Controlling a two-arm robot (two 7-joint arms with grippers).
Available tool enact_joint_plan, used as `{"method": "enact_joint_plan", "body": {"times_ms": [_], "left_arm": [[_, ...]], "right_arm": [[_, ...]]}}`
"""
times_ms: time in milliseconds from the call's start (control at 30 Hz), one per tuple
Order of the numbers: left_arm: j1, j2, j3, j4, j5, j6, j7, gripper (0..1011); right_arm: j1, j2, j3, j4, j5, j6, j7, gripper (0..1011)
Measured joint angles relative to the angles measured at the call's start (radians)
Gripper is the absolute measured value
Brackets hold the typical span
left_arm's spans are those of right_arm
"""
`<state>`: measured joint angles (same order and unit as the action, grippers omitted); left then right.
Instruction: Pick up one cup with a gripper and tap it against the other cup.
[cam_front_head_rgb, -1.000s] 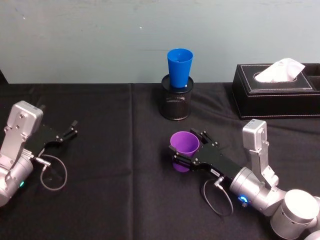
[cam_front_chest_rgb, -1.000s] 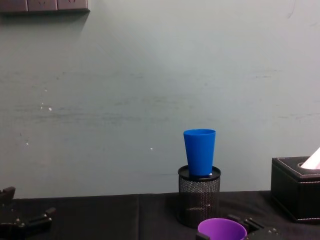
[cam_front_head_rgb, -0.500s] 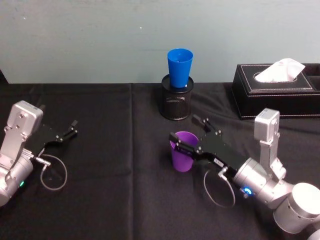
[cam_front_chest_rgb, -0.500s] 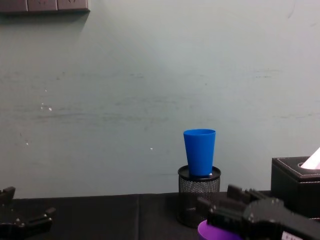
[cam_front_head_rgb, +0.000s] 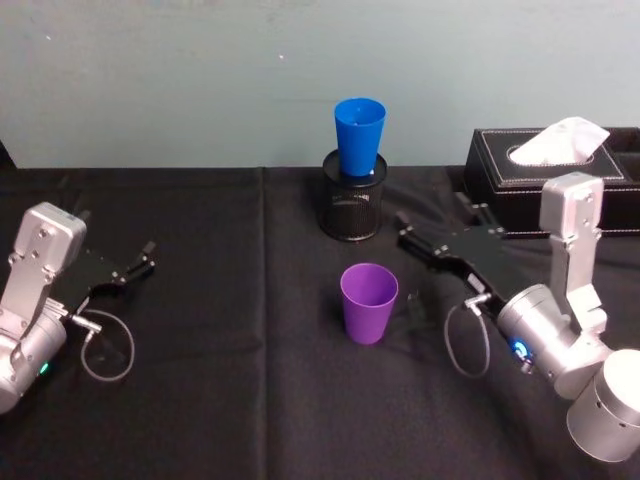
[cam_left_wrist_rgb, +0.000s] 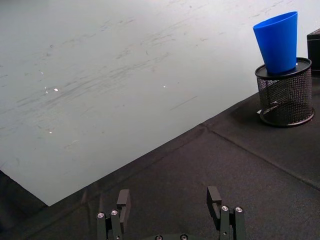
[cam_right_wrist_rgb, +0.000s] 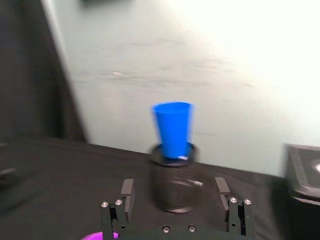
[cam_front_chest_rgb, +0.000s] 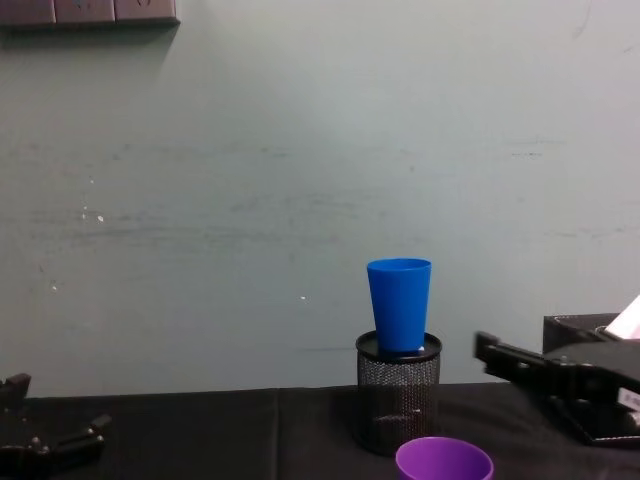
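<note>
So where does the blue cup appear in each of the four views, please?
Head view: blue cup top centre, standing on the black mesh pot.
Left wrist view: upper right corner, on the same pot.
Right wrist view: centre, beyond the right hand, whose fingers are open.
Chest view: right of centre, above the purple cup.
Shared landmark: the black mesh pot under it.

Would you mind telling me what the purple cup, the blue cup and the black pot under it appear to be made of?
Purple cup: probably plastic, smooth, even colour with a soft sheen.
Blue cup: likely the same smooth plastic, with thin tapered walls.
Black pot: looks like metal mesh, since fine perforations show across its wall below a solid rim.
</note>
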<state>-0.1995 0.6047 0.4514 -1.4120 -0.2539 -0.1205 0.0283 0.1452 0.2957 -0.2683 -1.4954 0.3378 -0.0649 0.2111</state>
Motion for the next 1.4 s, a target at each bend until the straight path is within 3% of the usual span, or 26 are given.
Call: {"method": "enact_joint_plan", "body": {"times_ms": [167, 333, 600, 1400], "left_arm": [[0.0, 0.0, 0.0, 0.0, 0.0, 0.0, 0.0, 1000], [0.0, 0.0, 0.0, 0.0, 0.0, 0.0, 0.0, 1000], [0.0, 0.0, 0.0, 0.0, 0.0, 0.0, 0.0, 1000], [0.0, 0.0, 0.0, 0.0, 0.0, 0.0, 0.0, 1000]], "right_arm": [[-0.015, -0.034, 0.035, 0.009, -0.048, 0.053, -0.114, 1003], [-0.006, -0.066, 0.044, 0.066, -0.078, 0.064, -0.159, 1003], [0.034, -0.091, 0.043, 0.142, -0.107, 0.075, -0.149, 1003], [0.026, -0.089, 0.043, 0.132, -0.103, 0.068, -0.151, 1003]]}}
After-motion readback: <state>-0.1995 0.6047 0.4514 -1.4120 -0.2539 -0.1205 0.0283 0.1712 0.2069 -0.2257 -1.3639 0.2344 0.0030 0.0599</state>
